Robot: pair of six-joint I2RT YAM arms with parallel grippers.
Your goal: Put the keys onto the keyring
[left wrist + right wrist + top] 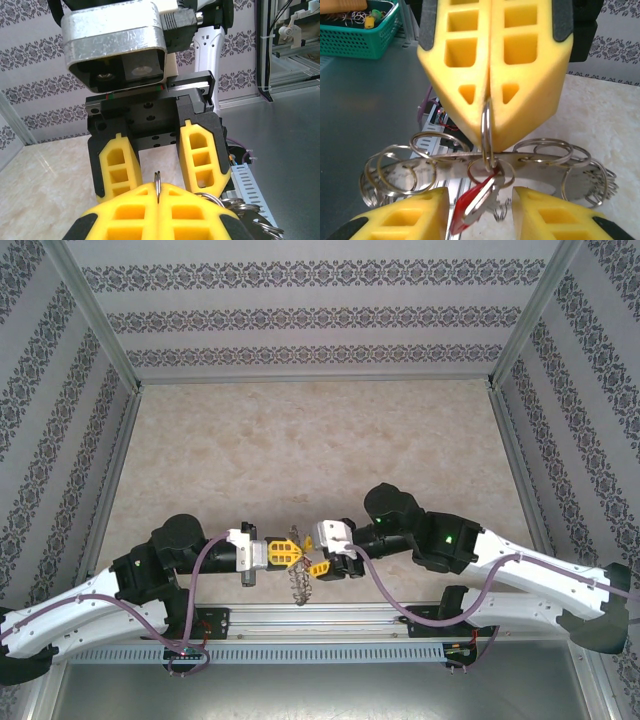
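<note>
Top external view: the left claw (297, 555) is clenched, its yellow tips pinching the upper edge of the keyring (298, 585). The keyring dangles straight below those tips as a silvery bunch over the near edge of the table (300, 450). Right wrist view, looking at that pinch: a thin ring stands upright in the seam between the closed tips, and looser rings fan out to either side beneath it. The key (471, 202), red-headed, hangs among them just under the left claw's tips; which ring carries it I cannot tell. Just to the right, the right claw (318, 567) faces the left one, released, its fingers (402, 222) spread with the key in the gap between them.
</note>
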